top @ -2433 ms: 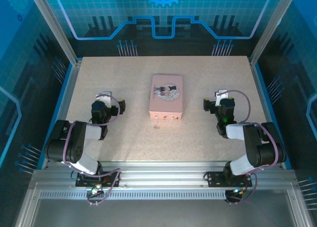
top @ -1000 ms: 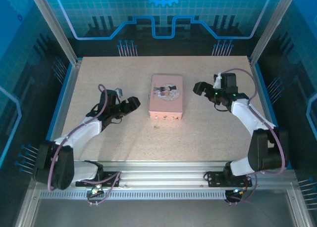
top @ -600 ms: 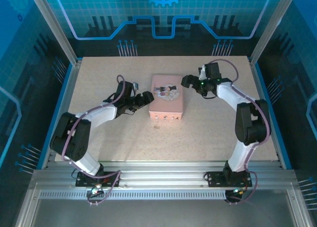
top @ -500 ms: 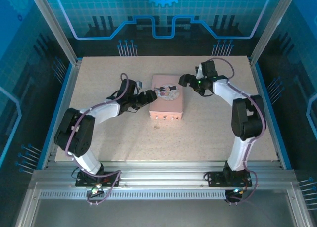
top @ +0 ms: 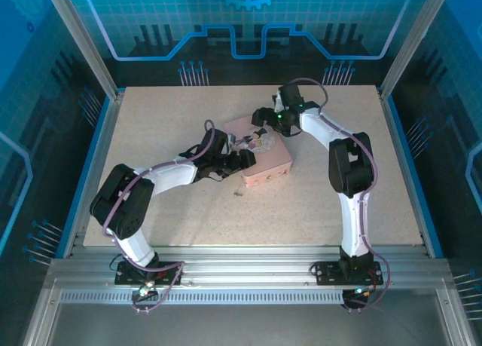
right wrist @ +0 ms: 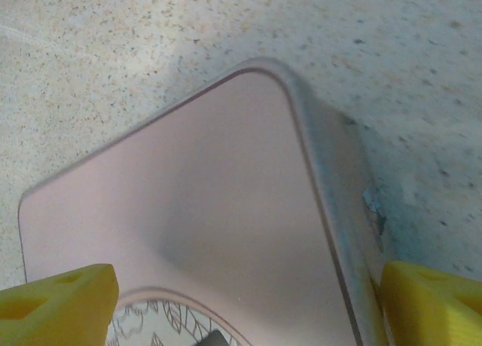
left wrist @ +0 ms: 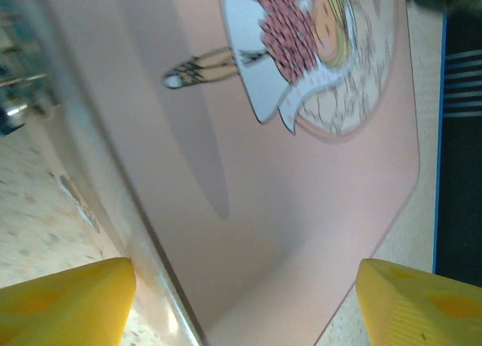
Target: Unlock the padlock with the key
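The pink tin (top: 273, 154) with a cartoon couple on its lid lies askew mid-table. My left gripper (top: 242, 159) is at its near-left corner, open, its yellow fingers (left wrist: 64, 297) wide on either side of the lid (left wrist: 301, 210). My right gripper (top: 263, 121) hangs open over the far corner, one finger (right wrist: 56, 301) above the lid (right wrist: 211, 195), the other beside the tin's side wall. A tiny dark speck (top: 238, 193) lies on the table just in front of the tin. I cannot tell whether it is the padlock or the key.
The speckled table (top: 166, 112) is fenced by a blue rim and metal posts (top: 75, 37). Both arms stretch inward from their bases (top: 135, 267). A bluish scuff (right wrist: 374, 204) marks the tin's side wall.
Both arms swung in from the table's sides to the tin. The tin has turned from square to askew. Both sets of jaws have narrowed slightly.
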{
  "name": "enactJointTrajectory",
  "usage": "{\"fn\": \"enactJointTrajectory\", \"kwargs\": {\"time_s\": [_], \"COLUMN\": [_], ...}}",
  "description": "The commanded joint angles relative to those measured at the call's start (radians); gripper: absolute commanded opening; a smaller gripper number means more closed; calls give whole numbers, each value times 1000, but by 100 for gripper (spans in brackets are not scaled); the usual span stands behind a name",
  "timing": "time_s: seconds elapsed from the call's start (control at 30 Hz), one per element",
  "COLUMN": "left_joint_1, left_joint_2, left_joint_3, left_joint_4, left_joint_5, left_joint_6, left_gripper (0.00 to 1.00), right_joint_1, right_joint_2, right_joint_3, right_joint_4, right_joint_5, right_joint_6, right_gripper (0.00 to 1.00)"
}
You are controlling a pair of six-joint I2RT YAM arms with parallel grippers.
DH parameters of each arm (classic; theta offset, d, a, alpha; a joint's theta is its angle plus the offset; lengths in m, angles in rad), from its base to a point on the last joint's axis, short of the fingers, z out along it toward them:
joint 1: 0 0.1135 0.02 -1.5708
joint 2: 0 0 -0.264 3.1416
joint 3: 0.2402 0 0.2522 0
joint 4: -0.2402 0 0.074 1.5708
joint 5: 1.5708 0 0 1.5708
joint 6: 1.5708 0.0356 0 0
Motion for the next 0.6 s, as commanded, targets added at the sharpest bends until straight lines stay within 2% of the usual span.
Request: {"fn": "enactJointTrajectory", "kwargs": {"time_s": [0.0, 0.13, 0.3, 0.43, 0.57], "left_joint_1": [-53, -52, -33, 20, 100], "left_joint_2": [7, -14, -137, -240, -277], "left_joint_3": [9, 0, -22, -30, 46], "left_joint_4": [39, 7, -81, -152, -261], "left_joint_5": [-13, -39, -79, -77, -70], "left_joint_6": [-22, -5, 50, 87, 163], "left_gripper": [78, 81, 85, 86, 89], "right_joint_1": [68, 59, 31, -9, -39], "right_joint_2": [36, 6, -120, -241, -399], "right_joint_3": [76, 82, 24, -58, -191], "right_joint_4": [-138, -179, -216, -221, -216], "right_joint_5": [-14, 47, 155, 183, 183], "right_joint_6": [-37, -55, -95, -85, -59], "right_gripper": [90, 93, 98, 100, 100]}}
